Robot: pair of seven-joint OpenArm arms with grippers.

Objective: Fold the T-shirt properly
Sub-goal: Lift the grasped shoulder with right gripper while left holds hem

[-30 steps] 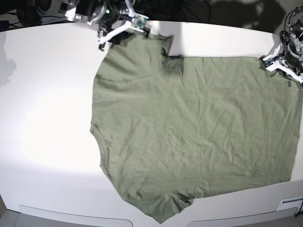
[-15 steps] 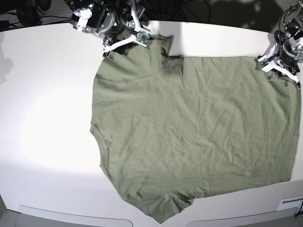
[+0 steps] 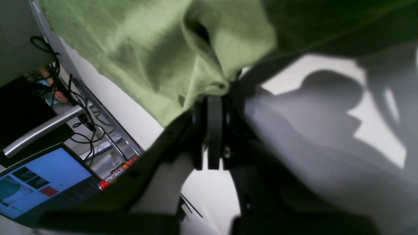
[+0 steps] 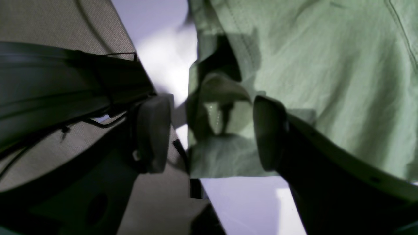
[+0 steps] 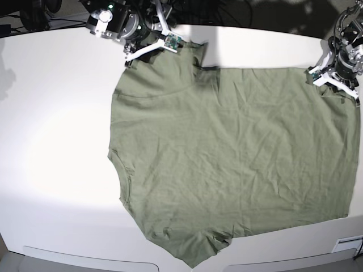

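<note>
The sage-green T-shirt (image 5: 227,153) lies spread flat and wrinkled on the white table (image 5: 57,141). At the far right edge, my left gripper (image 5: 313,73) is shut on the shirt's corner. The left wrist view shows the T-shirt (image 3: 147,49) bunched at the closed tips of the left gripper (image 3: 215,98). My right gripper (image 5: 144,45) stands open at the shirt's upper-left sleeve. In the right wrist view a folded sleeve hem of the T-shirt (image 4: 326,65) lies between the dark pads (image 4: 153,130) of the right gripper (image 4: 211,130), which are apart.
Past the table's edge, the left wrist view shows a lit monitor (image 3: 39,182), black cables (image 3: 85,117) and a red can (image 3: 117,173). Dark equipment stands behind the table's far edge (image 5: 238,14). A white rim (image 5: 85,258) runs along the near edge.
The right arm has come down a little over the sleeve, and the dark fold there remains. The left gripper has edged slightly left, still holding the corner.
</note>
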